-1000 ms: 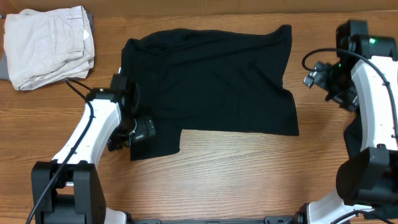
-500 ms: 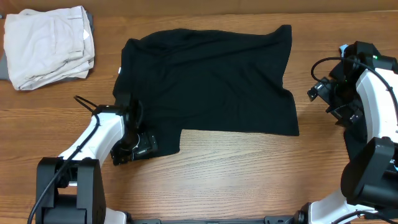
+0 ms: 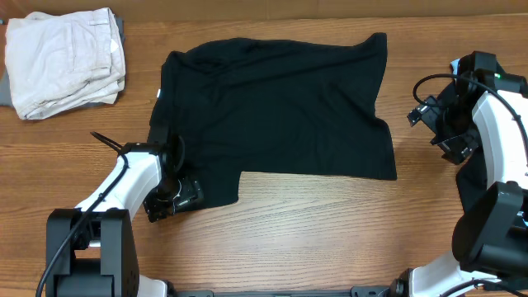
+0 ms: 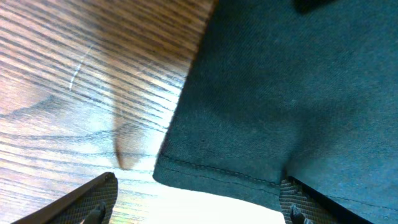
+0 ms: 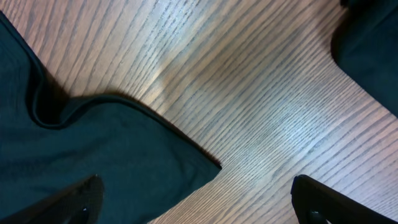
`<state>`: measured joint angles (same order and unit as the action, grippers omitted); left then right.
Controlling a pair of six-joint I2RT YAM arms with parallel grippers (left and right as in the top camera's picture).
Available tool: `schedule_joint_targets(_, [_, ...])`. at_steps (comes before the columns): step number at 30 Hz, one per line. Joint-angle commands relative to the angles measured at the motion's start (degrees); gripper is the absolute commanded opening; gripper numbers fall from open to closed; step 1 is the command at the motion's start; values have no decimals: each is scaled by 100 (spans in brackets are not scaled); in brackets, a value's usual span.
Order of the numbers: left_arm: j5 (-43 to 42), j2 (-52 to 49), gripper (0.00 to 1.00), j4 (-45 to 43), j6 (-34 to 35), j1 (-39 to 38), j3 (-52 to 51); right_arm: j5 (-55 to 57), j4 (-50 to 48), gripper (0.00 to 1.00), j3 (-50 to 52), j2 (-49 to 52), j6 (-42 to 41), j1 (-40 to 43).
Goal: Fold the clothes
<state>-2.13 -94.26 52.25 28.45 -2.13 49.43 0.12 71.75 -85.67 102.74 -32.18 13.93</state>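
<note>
Plainly, the left gripper (image 4: 198, 198) stands wide, one finger over bare wood and the other over cloth. Between them lies the hemmed corner of the black garment (image 3: 280, 107). Nothing is pinched yet.

The corner lies flat on the table (image 3: 313, 231), so the main risk is a poor bite. If the jaws close too high, they may meet above the hem and come away empty. If they press down first, a finger may push the hem along and bunch it instead of catching it. A grip on the hem's very edge would probably slip once the cloth takes weight.

In the overhead view this corner belongs to a flap that juts out at the garment's lower left. Pulling on it alone would likely drag the rest askew, and the ripples along the upper edge would be folded in.

The right gripper (image 5: 199, 202) is also wide and holds nothing. It hangs over bare wood beside the garment's pointed corner at the right of the frame. If the arms lift out of step, the fold will likely run crooked.

The cream pile (image 3: 66, 62) sits upper left, well apart from the garment.
</note>
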Motion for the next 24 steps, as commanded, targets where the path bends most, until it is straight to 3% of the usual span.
schedule_joint_targets(1, [127, -17, 84, 15, 72, 31, -85, -46, 17, 100, 17, -52, -114, 2])
schedule_joint_targets(7, [168, -24, 72, -22, 76, 31, -144, -31, 46, 100, 17, -52, -407, -4])
schedule_joint_targets(17, [168, -24, 24, -55, 98, 31, -144, -197, -330, 100, 695, -52, -125, -284])
schedule_joint_targets(24, [166, -24, 25, -63, 96, 31, -144, -492, -922, 100, 1539, -52, -164, -597])
